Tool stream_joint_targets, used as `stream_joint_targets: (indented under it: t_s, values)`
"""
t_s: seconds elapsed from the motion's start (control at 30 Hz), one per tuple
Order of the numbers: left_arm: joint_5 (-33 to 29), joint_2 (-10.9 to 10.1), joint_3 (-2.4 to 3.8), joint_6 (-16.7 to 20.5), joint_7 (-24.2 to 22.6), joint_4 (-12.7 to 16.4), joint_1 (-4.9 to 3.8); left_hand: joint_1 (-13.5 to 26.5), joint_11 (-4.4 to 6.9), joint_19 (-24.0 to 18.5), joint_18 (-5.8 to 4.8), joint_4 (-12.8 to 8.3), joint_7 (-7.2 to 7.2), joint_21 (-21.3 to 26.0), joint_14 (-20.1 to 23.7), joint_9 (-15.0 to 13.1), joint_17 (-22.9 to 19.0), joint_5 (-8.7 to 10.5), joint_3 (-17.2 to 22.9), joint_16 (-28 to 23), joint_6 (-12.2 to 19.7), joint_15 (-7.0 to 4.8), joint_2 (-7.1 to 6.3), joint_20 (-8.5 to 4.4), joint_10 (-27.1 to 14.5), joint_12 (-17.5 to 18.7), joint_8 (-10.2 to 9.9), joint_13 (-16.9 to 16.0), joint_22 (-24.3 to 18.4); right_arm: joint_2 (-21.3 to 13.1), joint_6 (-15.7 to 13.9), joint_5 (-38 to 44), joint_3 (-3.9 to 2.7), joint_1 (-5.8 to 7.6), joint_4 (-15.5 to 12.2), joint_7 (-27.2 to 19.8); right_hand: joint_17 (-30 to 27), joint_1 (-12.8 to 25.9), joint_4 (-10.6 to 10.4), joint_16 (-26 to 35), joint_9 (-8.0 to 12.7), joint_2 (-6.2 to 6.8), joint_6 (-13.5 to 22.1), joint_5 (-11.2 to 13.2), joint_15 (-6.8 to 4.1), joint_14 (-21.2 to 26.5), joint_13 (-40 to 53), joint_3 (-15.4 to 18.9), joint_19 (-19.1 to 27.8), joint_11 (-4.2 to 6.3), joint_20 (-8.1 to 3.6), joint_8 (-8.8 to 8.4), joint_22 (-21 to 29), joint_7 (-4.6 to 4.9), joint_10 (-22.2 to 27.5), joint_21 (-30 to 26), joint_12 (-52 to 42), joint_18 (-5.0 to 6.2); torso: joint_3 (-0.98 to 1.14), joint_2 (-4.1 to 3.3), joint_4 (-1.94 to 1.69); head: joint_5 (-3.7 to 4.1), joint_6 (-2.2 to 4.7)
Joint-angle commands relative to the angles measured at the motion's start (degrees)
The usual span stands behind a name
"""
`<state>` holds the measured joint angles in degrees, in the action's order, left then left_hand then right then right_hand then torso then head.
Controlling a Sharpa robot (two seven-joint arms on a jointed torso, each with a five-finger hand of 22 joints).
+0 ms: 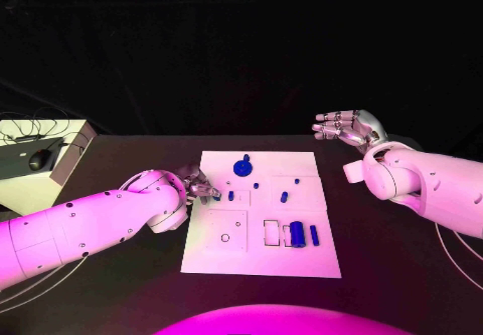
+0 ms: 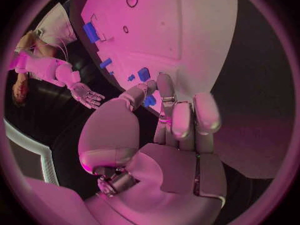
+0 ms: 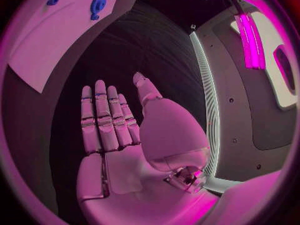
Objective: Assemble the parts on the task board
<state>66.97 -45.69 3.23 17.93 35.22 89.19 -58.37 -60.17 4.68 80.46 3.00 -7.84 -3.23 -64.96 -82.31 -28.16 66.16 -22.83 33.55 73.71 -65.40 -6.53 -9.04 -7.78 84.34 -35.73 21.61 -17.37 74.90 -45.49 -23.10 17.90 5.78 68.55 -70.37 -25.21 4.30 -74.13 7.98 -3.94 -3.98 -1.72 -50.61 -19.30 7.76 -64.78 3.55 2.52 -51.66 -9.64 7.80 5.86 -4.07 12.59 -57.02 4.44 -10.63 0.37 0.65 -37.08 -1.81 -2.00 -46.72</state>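
A: What've you got up close?
B: Your left hand (image 1: 198,187) sits at the task board's (image 1: 262,262) 9 o'clock edge, fingertips on a small blue part (image 2: 149,100). Can't tell if it's pinched.
A: And farther out?
B: Right hand (image 1: 347,128) hovers off the board's 1 o'clock corner, fingers straight, empty.

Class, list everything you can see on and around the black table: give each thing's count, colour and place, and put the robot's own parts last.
Task board: one, white, middle of the table.
Round part: one, blue, far end of the board.
Cylinder part: one, blue, near right of the board, beside a slimmer blue bar.
Small parts: several, blue, scattered mid-board.
Box: one, pale, left table edge, with a dark mouse on it.
Table: one, black.
Left hand: silver, at the board's left edge.
Right hand: silver, open, raised beyond the board's far right corner.
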Motion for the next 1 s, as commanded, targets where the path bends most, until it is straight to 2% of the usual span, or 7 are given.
stream_joint_targets:
  t_s: [0.03, 0.5, 0.77, 1.0]
  values:
    - [0.2, -0.2, -0.01, 1.8, -0.8, 0.6, 0.07, -1.1, 0.67, 0.0, -0.58, -1.0, 5.45, -0.4, -0.1, -7.3, 0.1, -0.18, 1.5, 0.2, -5.7, -0.42, 1.57, -0.25, 2.4, -0.4, 0.2, 0.1, 1.0, 0.0, 0.7, 0.3, -0.03, 0.01, 0.0, -0.4, -0.1, 0.3, -0.1, 0.2, 0.0, -0.19, 0.1, -0.3, 0.04, 0.2, -0.1, -0.2, 0.5, 0.02, 0.09, -0.25, 0.0, 0.36, 0.1, -0.1, 0.0, -0.37, -0.02, -0.02, 0.0, 0.0, 0.05]
    - [-0.2, -1.8, -0.04, 7.6, -2.2, 2.4, 0.36, -0.9, 0.75, 0.2, -0.55, -1.1, 5.5, -0.6, -0.1, -7.3, 0.1, -0.17, 1.7, 0.2, -5.8, -0.5, 1.47, -0.32, 2.4, -0.5, 0.4, 0.2, 1.1, -0.1, 0.7, 0.3, -0.03, 0.01, 0.0, -0.4, -0.1, 0.2, -0.1, 0.2, 0.0, -0.22, 0.1, -0.3, 0.02, 0.2, -0.1, -0.1, 0.5, 0.05, 0.08, -0.21, 0.0, 0.32, 0.1, -0.1, 0.0, -0.37, 0.01, 0.06, -0.1, -0.08, -0.12]
    - [-0.2, -1.4, -0.17, 8.9, -2.4, 1.9, 0.95, -0.9, 0.76, 0.2, -0.54, -1.1, 5.51, -0.6, -0.1, -7.3, 0.0, -0.17, 1.8, 0.2, -5.8, -0.53, 1.46, -0.35, 2.4, -0.6, 0.4, 0.2, 1.1, -0.1, 0.7, 0.3, -0.03, 0.01, -0.1, -0.4, -0.1, 0.2, -0.1, 0.2, 0.0, -0.22, 0.1, -0.3, 0.02, 0.2, -0.1, -0.1, 0.5, 0.05, 0.08, -0.21, 0.0, 0.32, 0.1, -0.1, 0.0, -0.37, -0.02, -0.04, 0.05, -0.2, -0.11]
    - [-0.3, -0.8, -0.4, 9.1, -2.5, 1.3, 1.17, -0.9, 0.76, 0.2, -0.54, -1.1, 5.51, -0.6, -0.1, -7.3, 0.0, -0.17, 1.8, 0.2, -5.8, -0.53, 1.46, -0.35, 2.4, -0.6, 0.4, 0.2, 1.1, -0.2, 0.7, 0.3, -0.03, 0.01, -0.1, -0.4, -0.1, 0.2, -0.1, 0.2, 0.0, -0.22, 0.1, -0.3, 0.02, 0.2, -0.1, -0.1, 0.5, 0.05, 0.08, -0.21, 0.0, 0.32, 0.1, -0.1, 0.0, -0.37, -0.02, -0.04, 0.03, -0.14, -0.22]
